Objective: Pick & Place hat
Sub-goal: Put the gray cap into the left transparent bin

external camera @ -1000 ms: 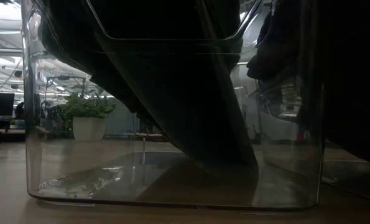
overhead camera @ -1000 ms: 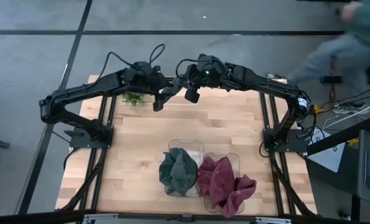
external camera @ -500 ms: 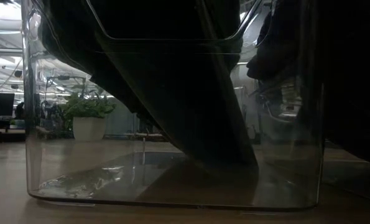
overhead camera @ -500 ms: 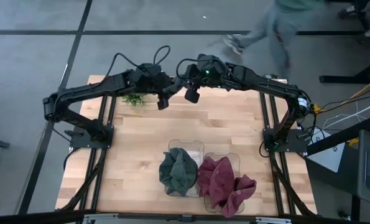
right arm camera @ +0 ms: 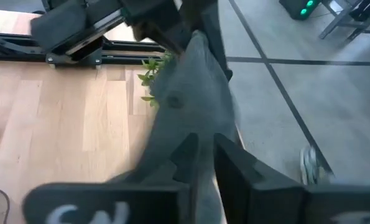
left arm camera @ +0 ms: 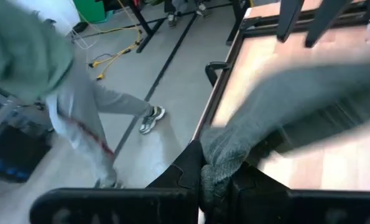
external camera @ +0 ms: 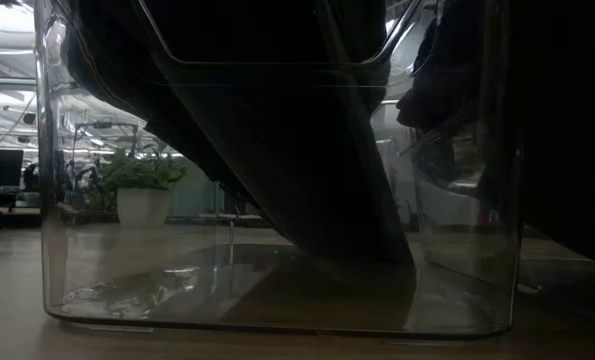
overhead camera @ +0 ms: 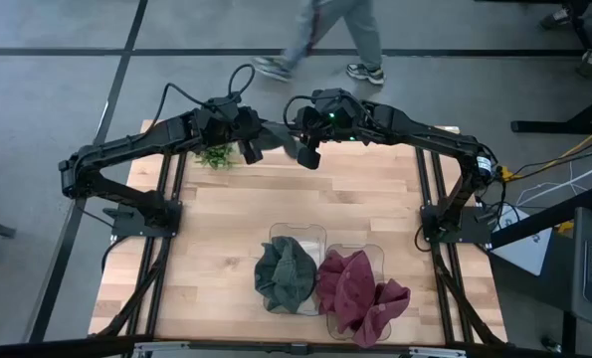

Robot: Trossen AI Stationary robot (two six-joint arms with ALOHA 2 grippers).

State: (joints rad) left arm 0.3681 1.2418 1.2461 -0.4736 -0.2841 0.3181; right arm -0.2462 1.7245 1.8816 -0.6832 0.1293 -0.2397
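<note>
Hat (overhead camera: 279, 139), grey, hangs stretched between my two end effectors above the surface's (overhead camera: 375, 199) far edge. I see the left end effector (overhead camera: 250, 151) clenched on one end, and the right end effector (overhead camera: 306, 155) releasing the other.

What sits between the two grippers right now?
A grey hat spans the gap from the left gripper to the right gripper in the high view. The left gripper's fingers are shut on it, and the right gripper's are opening.
</note>
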